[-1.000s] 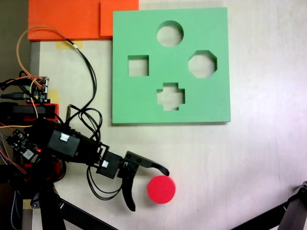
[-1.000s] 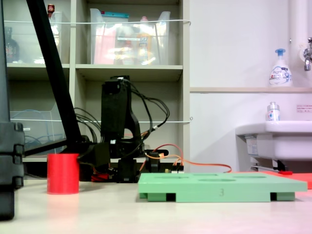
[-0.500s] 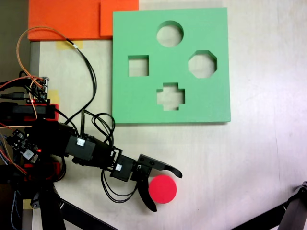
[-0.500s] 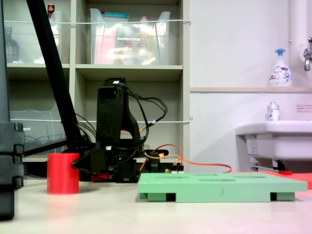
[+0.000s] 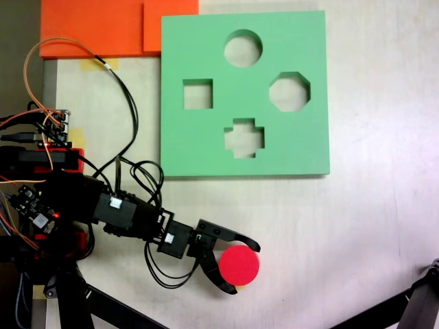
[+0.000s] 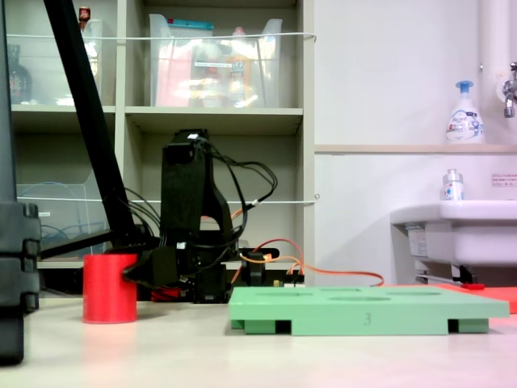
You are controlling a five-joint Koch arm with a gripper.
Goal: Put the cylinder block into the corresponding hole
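Pale, off-white tabletop [image 5: 363, 226] carries everything we see from above, with a flat orange foam sheet [image 5: 96, 27] lying at its top left corner. Beside that sheet we find the square green foam board [image 5: 206, 137], and near its top edge sits the circular cut-out [image 5: 243, 48], with a square, an octagonal and a cross-shaped opening cut in the board below it.

Well apart from the board, near the bottom edge of the fixed view from above, we see the short bright red foam cylinder [image 5: 239, 265] standing upright on the table. The black arm [image 5: 103, 205] reaches toward it from the left, and its gripper [image 5: 242, 266] straddles the cylinder: one curved jaw passes along the upper side of the round top, the other curls under its lower left side. We read the jaws as closed around the block, lying close against it; they already grip it.

From the low side view we see the red cylinder [image 6: 109, 288] resting on the tabletop to the left of the green board [image 6: 363, 309], with the dark arm [image 6: 190, 218] just behind it. Shelving with clear plastic bins [image 6: 214, 73] and a white sink [image 6: 460, 230] form the background there.
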